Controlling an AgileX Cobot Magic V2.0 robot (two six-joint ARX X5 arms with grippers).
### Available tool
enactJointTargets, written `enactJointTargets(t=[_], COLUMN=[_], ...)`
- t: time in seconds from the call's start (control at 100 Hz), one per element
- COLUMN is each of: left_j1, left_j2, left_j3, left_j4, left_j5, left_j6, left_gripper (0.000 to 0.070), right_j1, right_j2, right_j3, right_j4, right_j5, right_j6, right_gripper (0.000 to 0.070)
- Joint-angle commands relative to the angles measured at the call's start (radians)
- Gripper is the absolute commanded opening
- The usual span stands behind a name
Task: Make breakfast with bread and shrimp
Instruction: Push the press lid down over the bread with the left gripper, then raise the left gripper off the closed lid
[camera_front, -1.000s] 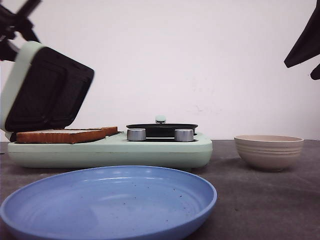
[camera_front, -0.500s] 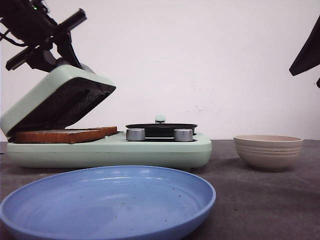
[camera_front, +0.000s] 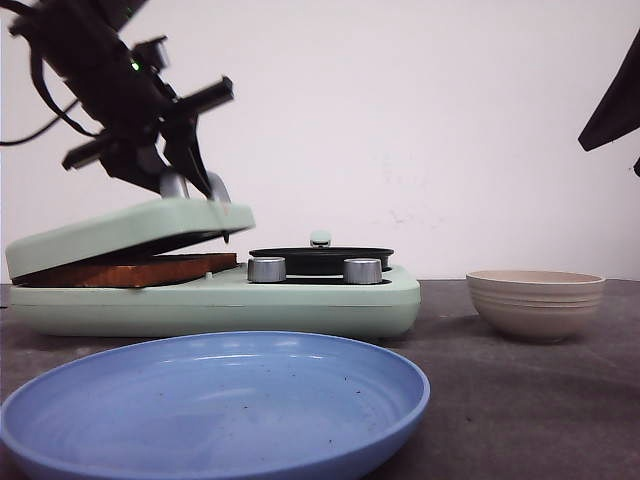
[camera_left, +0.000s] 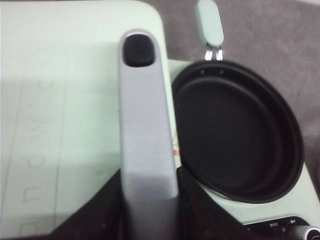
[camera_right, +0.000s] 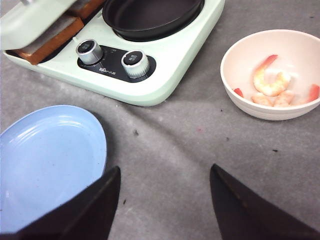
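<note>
As the left claw (camera_front: 195, 180), clenched on the handle (camera_left: 145, 135), lowered the lid (camera_front: 130, 228) almost shut, the bread (camera_front: 125, 270) was ready for toasting; right claw (camera_right: 162, 210) released

- Breakfast maker (camera_front: 300, 300): smooth mint plastic, satin sheen.
- Knobs (camera_right: 135, 63): brushed metal.
- Pan (camera_left: 235, 135): matt black coating.
- Blue plate (camera_front: 215, 400): glossy.
- Bowl (camera_right: 250, 107): matt beige, ribbed.
- Counter (camera_right: 200, 150): grey, cloth-like, matt.
- Bread (camera_front: 130, 270): rough browned crust.

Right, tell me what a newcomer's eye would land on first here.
The left end effector presses the mint-green lid down over the bread at the front view's left. A big blue plate fills the foreground, and the beige bowl at the right holds shrimp.
</note>
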Motion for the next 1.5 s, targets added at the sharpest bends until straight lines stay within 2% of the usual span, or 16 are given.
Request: enactJointTargets(t=[0.0, 0.18, 0.24, 0.28, 0.43, 0.53, 0.76, 0.89, 1.0, 1.18, 1.25, 1.49], left_j1=[0.008, -0.002, -0.002, -0.002, 0.0, 0.0, 0.003, 0.003, 0.003, 0.004, 0.005, 0.018], left_j2=[0.072, 0.105, 0.105, 0.105, 0.105, 0.105, 0.105, 0.105, 0.099, 0.053, 0.027, -0.087], left_j3=[-0.036, -0.036, -0.035, -0.031, 0.008, 0.047, 0.172, 0.256, 0.314, 0.341, 0.341, 0.341], left_j4=[-0.119, -0.12, -0.114, -0.117, -0.156, -0.183, -0.283, -0.356, -0.396, -0.381, -0.37, -0.351], left_j5=[-0.022, -0.022, -0.022, -0.021, -0.02, -0.008, 0.043, 0.051, 0.064, 0.074, 0.074, 0.077], left_j6=[0.071, 0.071, 0.071, 0.071, 0.082, 0.086, 0.111, 0.142, 0.17, 0.192, 0.198, 0.212], left_gripper=[0.0012, 0.0018, 0.0047, 0.0094, 0.0352, 0.0437, 0.0445, 0.0528, 0.0534, 0.0535, 0.0563, 0.0561], right_j1=[0.006, 0.006, 0.006, 0.006, 0.006, 0.006, 0.006, 0.006, 0.006, 0.006, 0.006, 0.006], right_j2=[0.003, 0.003, 0.003, 0.003, 0.003, 0.003, 0.003, 0.003, 0.003, 0.003, 0.003, 0.003], right_j3=[0.004, 0.004, 0.004, 0.004, 0.004, 0.004, 0.004, 0.004, 0.004, 0.004, 0.004, 0.004], right_j4=[-0.004, -0.022, -0.022, -0.022, -0.022, -0.022, -0.022, -0.022, -0.022, -0.022, -0.022, -0.021], right_j5=[0.001, 0.001, 0.001, 0.001, 0.001, 0.001, 0.001, 0.001, 0.001, 0.001, 0.0, -0.001], right_j6=[0.016, 0.02, 0.02, 0.02, 0.03, 0.03, 0.03, 0.03, 0.03, 0.03, 0.03, 0.03], right_gripper=[0.034, 0.034, 0.034, 0.034, 0.034, 0.034, 0.034, 0.034, 0.034, 0.034, 0.034, 0.034])
